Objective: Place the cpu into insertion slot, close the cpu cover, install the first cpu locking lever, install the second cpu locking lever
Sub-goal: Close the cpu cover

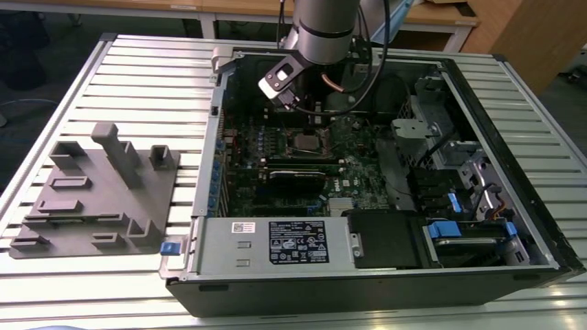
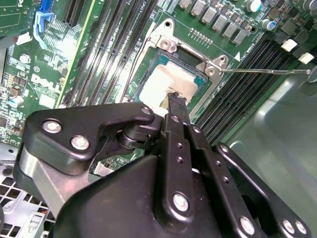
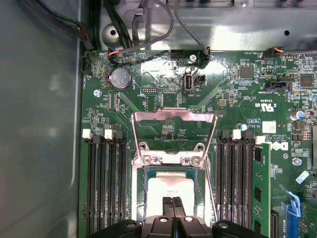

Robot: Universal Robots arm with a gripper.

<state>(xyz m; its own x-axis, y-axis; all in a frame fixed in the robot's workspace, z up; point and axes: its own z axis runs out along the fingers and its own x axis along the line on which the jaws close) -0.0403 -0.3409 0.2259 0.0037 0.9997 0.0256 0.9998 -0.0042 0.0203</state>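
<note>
**Jaws closed on top of the seated cpu, cover up**

The exterior view takes in the whole layout. A slatted metal surface carries an open computer case, which fills the surface's middle and reaches the edge on the exterior view's right. A grey moulded fixture lies near the edge on the exterior view's left. The arm comes down over the case's far edge, above the green motherboard.

The first wrist view looks straight down onto the board. Here the cpu cover, a bare metal frame with an open middle, is swung up on its hinge and stands off the socket, and the board shows through its cut-out. Black memory slots run on both sides of it.

The second wrist view comes in at a slant and gives the insertion slot with its dark rim. A thin locking lever runs out from one screwed corner of the socket across the memory slots.

In both wrist views the cpu lies flat inside the slot, pale metal top upward. The gripper has its jaws pressed together with no gap, gripping nothing, and their tips rest on the cpu's top.
</note>
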